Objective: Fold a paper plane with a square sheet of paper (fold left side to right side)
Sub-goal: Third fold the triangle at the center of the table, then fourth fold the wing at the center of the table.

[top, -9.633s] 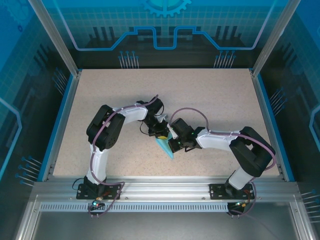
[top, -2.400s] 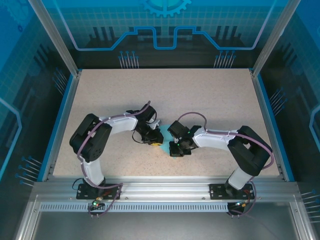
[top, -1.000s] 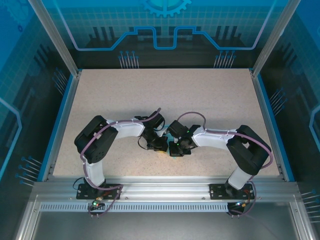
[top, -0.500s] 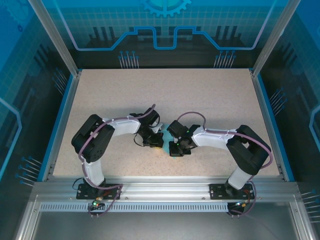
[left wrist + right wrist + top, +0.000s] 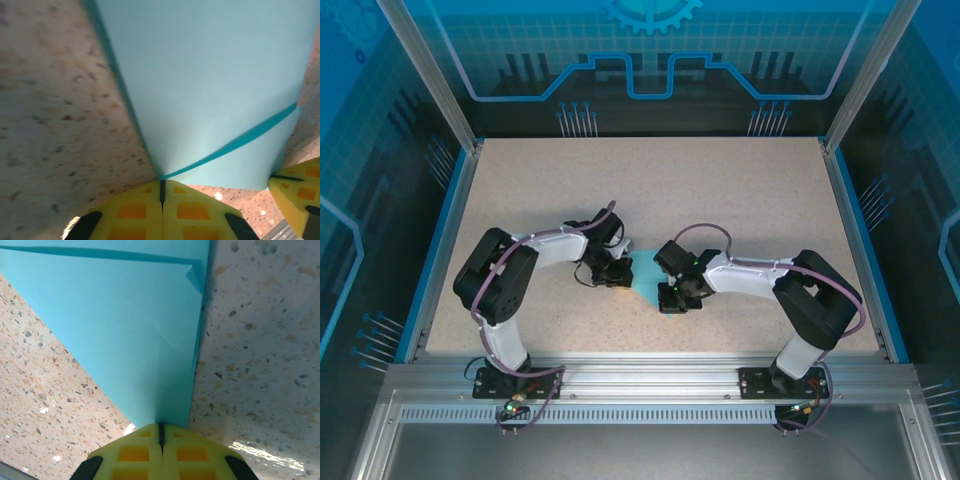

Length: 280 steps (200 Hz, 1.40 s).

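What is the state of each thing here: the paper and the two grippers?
cyan paper: folded into a narrowing shape with visible creases, resting on the table between the two grippers.
left gripper: shut, its tips at a blunt corner of the paper; pinching or only pressing, cannot tell.
right gripper: shut, its tips at a narrow end of the paper; same doubt.

The cyan paper (image 5: 645, 288) is folded into a narrow, creased, layered shape. It sits mid-scene, slightly toward the near side.
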{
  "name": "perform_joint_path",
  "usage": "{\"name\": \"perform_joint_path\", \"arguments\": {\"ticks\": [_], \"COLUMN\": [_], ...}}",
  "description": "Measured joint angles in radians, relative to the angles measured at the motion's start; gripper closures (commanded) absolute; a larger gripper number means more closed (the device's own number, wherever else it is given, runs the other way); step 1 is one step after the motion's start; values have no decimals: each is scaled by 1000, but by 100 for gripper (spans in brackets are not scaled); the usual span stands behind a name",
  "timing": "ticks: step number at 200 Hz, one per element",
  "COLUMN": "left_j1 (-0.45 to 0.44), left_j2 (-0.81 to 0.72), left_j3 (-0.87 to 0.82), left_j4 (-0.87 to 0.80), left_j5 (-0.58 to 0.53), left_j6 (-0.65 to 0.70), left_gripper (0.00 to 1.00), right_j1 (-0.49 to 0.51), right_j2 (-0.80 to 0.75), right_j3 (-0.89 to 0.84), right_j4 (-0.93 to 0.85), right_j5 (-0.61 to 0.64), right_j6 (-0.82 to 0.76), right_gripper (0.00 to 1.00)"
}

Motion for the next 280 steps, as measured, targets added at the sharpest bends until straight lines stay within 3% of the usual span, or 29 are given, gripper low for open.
{"name": "perform_joint_path", "arguments": {"ticks": [26, 63, 94, 113, 144, 216, 251, 280], "left_j1": [25, 47, 51, 53, 53, 51, 35, 19], "left_j2": [-17, -114, -231, -283, -325, -275, -238, -214], "left_j3": [-1, -21, -46, -74, -149, -232, -232, -232], "left_j4": [-11, -17, -18, -13, 38, 201, 236, 243], "left_j5": [-37, -60, -60, -60, -20, 104, 123, 126], "left_j6": [0, -20, -76, -132, -243, -433, -466, -479], "left_gripper": [87, 73, 53, 41, 36, 33, 33, 32], "right_j1": [0, 0, -8, -33, -86, -99, -101, -107], "right_j2": [-6, -34, -106, -140, -141, 16, 59, 68], "right_j3": [-2, -10, 12, 49, 88, 111, 132, 136], "right_j4": [7, -1, -42, -66, -69, 0, 10, 6], "right_j5": [-1, 7, 19, 33, 40, 30, 40, 59], "right_j6": [-10, -42, -92, -145, -248, -376, -394, -404], "right_gripper": [100, 79, 61, 54, 49, 51, 64, 82]}}
